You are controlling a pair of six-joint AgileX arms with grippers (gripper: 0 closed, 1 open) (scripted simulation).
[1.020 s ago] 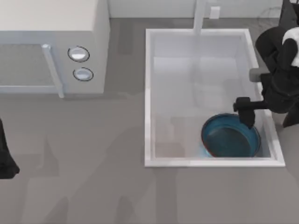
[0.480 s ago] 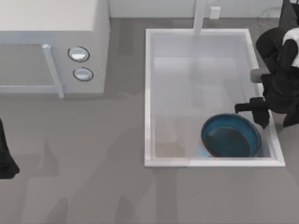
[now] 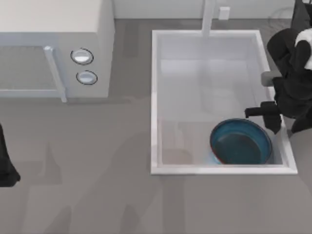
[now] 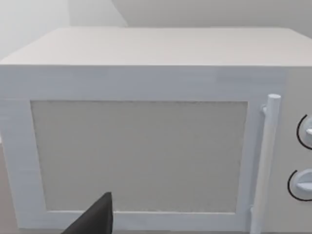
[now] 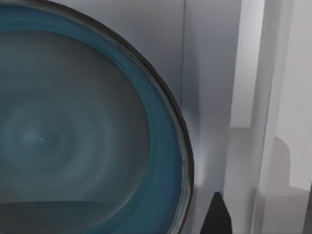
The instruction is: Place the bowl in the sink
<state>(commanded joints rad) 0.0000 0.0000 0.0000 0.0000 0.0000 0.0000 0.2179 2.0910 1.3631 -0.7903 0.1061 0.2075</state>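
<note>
On the grey table [image 3: 97,170], the bowl [image 3: 241,142] sits in the sink [image 3: 155,97]; right tool [image 3: 265,116] spread open, empty.

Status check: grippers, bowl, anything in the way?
Right gripper open above sink's right rim, off the bowl. Bowl upright in sink, near-right corner. Left arm parked at left edge. Nothing obstructing.

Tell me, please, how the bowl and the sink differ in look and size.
The bowl is round and teal-blue with a darker inside; the sink is rectangular and white with a raised rim. The bowl is far smaller, filling only the sink's near right corner. Both sit upright and open upward.
</note>
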